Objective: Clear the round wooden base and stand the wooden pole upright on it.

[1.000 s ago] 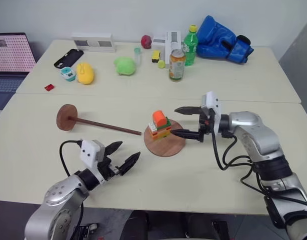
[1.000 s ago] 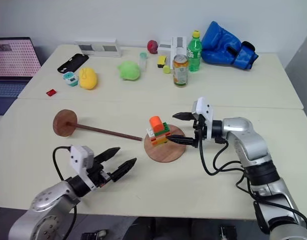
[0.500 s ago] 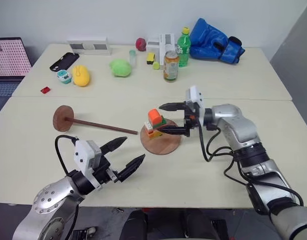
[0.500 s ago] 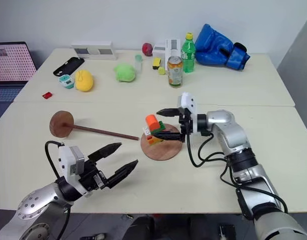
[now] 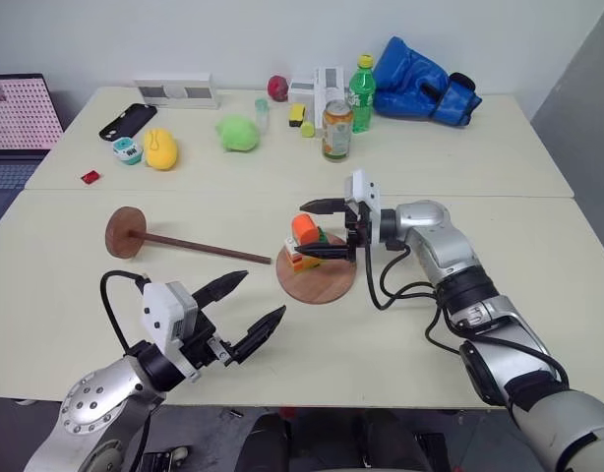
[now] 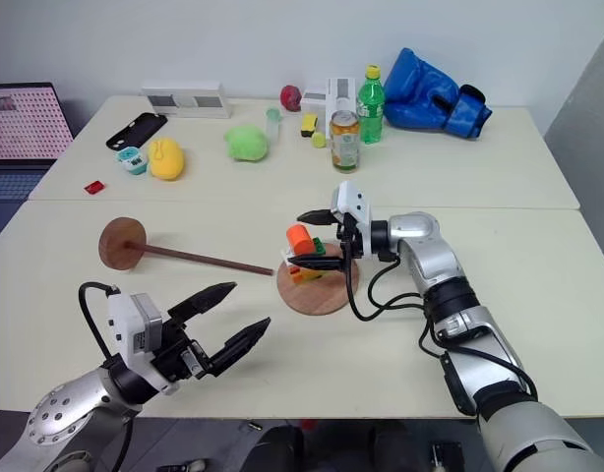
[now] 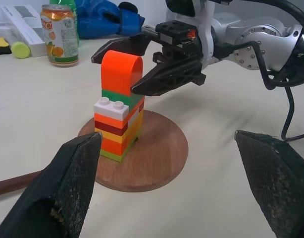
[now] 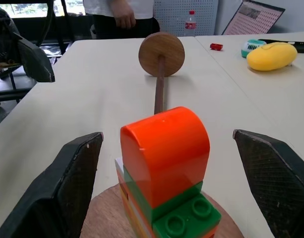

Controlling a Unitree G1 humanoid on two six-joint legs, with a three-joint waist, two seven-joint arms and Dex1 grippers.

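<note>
Standing on the round wooden base [image 5: 317, 282], a brick tower [image 5: 304, 242] sits between the right claw [image 5: 318, 229]'s wide fingers, untouched. Left of it the wooden pole [image 5: 199, 246] lies flat on the surface [image 5: 450, 324]. Nearer, the left claw [image 5: 253, 310] gapes wide, empty.

Silver arms [image 5: 450, 258], white wrist blocks [image 5: 166, 313], black cables [image 5: 405, 292], black jaws.

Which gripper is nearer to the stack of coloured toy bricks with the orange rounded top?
Right. The right gripper has its open fingers on either side of the brick stack on the round wooden base. The left gripper hovers open, apart from it.
</note>
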